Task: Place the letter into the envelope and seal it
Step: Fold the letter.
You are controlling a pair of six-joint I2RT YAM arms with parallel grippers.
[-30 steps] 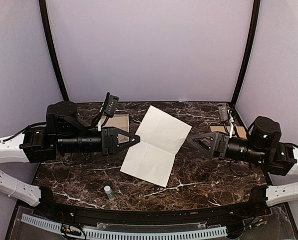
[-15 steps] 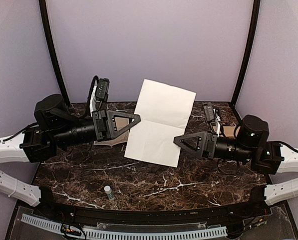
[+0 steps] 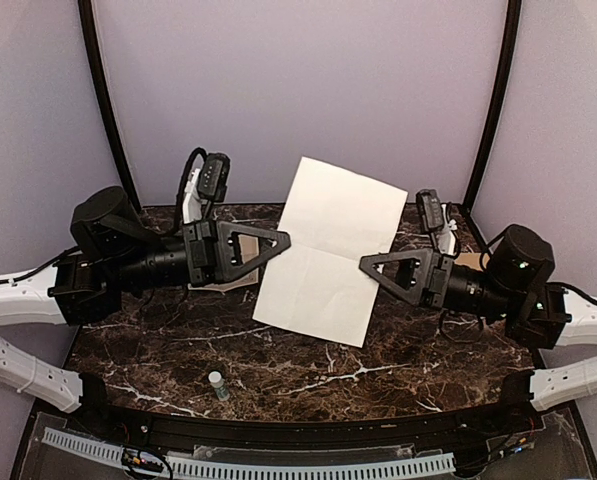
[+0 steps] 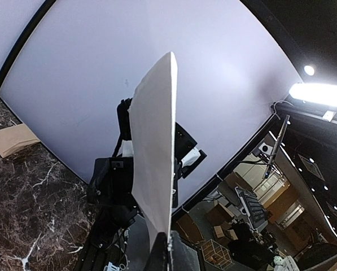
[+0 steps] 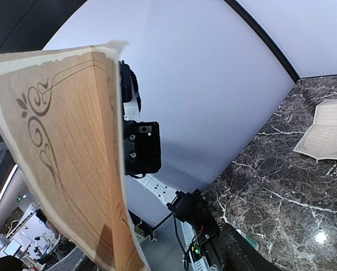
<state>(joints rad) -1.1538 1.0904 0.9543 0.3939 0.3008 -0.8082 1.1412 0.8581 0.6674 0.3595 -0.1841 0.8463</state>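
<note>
A large, thin white paper letter (image 3: 330, 255), creased across its middle, hangs upright in the air above the dark marble tabletop (image 3: 278, 365) between the two arms. Its other face is cream with brown scroll corners. The black left claw (image 3: 283, 240) is clamped tight on the sheet's left edge. The black right claw (image 3: 366, 265) has its tips at the sheet's right edge by the crease, but it does not grip yet. The plain kraft-brown paper envelope (image 4: 11, 139) lies flat on the tabletop, well apart.
</note>
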